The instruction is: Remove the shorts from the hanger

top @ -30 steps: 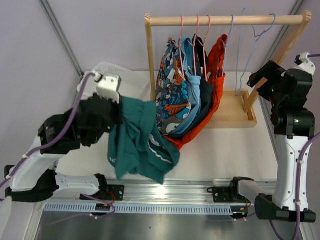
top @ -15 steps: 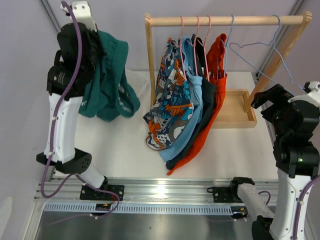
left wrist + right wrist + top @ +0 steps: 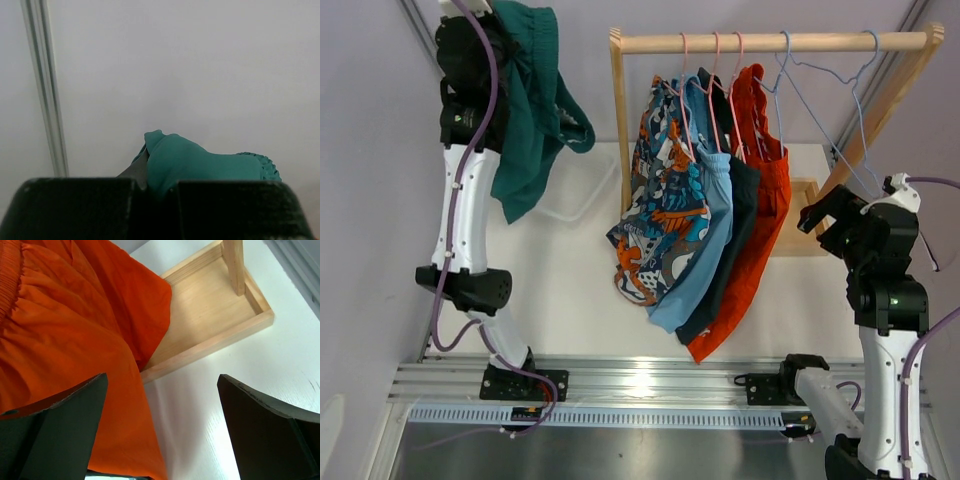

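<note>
Top external view: teal shorts (image 3: 535, 110) are held high in the clenched left pincer (image 3: 155, 186); orange shorts (image 3: 760, 200) are hung vertically just left of the released right pincer (image 3: 160, 432), the nearer one

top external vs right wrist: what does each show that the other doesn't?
Top external only: the left arm raised high with the teal shorts draped from its end, the wooden rail, an empty blue hanger, and the print shorts, light blue shorts and navy shorts hanging there.
Right wrist only: a close look at the right gripper, jaws wide open and holding nothing, and the rack post standing in the tray.
Both: the orange-red shorts, the wooden base tray, the white table.
</note>
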Robot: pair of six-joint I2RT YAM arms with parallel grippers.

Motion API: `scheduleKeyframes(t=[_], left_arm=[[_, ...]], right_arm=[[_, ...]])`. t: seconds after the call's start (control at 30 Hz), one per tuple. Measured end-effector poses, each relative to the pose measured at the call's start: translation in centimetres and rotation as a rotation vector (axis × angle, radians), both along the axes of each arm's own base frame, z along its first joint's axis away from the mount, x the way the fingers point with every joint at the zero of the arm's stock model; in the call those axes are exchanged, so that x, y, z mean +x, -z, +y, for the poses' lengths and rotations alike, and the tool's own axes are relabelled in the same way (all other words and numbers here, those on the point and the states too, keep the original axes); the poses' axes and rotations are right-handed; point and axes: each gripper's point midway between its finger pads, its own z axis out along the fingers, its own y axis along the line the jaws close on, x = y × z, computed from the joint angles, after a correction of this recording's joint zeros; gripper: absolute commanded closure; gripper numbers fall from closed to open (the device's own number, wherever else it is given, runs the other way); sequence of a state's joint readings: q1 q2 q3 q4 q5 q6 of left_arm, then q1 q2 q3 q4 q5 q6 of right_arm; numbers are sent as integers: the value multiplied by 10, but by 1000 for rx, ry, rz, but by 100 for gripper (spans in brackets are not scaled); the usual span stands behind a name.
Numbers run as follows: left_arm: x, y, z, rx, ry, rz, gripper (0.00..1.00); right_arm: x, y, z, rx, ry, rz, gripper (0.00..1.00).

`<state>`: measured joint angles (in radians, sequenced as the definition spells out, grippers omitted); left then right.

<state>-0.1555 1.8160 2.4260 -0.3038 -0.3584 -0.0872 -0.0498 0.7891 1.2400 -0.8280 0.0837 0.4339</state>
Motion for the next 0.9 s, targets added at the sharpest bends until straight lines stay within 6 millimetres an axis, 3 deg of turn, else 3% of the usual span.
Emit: scheduleKeyframes(t=[0.1,0.2,0.23,0.27,0.3,0.33,0.43,0.47,0.53,0.6,0.7,0.8,0.87,0.9], left_arm=[[33,55,-7,-9,26,79,100],[67,146,-15,-23,70,249,100],[80,188,-16,-37,85,331,88],[88,215,-17,-48,94,385,70],[97,248,-15,-65,99,454,40],[102,276,-13,-86,107,515,1],[96,337,-3,-166,106,661,1],[92,345,0,-183,102,683,1],[77,346,6,-205,90,700,1],[58,328,6,-212,91,684,1],[14,275,-1,-208,115,597,1],[-48,210,-12,-198,163,447,1],[-91,177,-19,-192,202,345,1],[-105,174,-21,-191,215,329,1]], right_arm=[[1,2,2,7,-9,-3,1],[0,0,3,14,-10,-14,1],[-2,-2,3,17,-9,-23,1],[-4,-5,4,18,-8,-34,1],[-8,-8,4,20,-7,-49,1],[-12,-12,4,22,-5,-66,1],[-26,-29,5,28,-6,-129,0],[-32,-37,7,32,-10,-161,1],[-45,-59,13,37,-41,-234,1],[-54,-81,22,44,-90,-304,0],[-65,-121,40,56,-191,-425,1],[-66,-152,56,74,-284,-512,1],[-59,-171,65,89,-335,-546,1],[-52,-180,68,95,-356,-559,1]])
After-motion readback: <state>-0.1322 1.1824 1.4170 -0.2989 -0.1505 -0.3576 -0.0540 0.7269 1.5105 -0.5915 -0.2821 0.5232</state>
